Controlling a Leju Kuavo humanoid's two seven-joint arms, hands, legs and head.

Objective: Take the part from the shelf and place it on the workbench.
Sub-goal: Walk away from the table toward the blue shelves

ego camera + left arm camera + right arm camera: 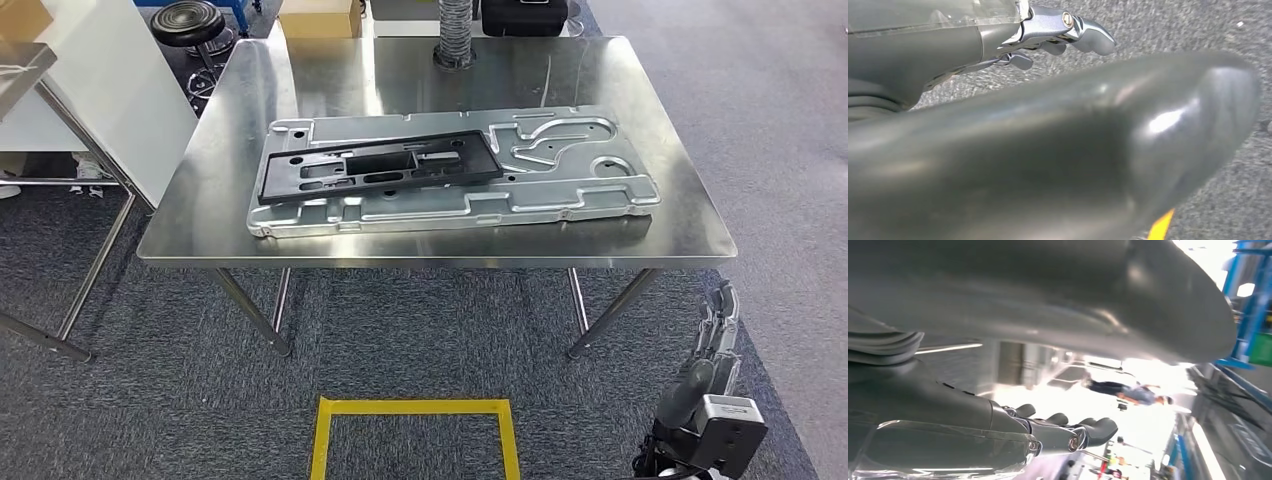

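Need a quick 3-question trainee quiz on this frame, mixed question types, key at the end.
1. True or false: the black part lies on top of the silver panel on the workbench.
2. Multiple choice: the right hand is A) gripping the black part, B) pointing upward in front of the workbench holding nothing, C) resting on the silver panel.
3. Fill in: on the carpet in front of the workbench is a square outline of ____ tape.

Key: 1 true. 2 B; the head view shows it in front of the tabletop's edge, and in the right wrist view its fingers hold nothing. 3 yellow.
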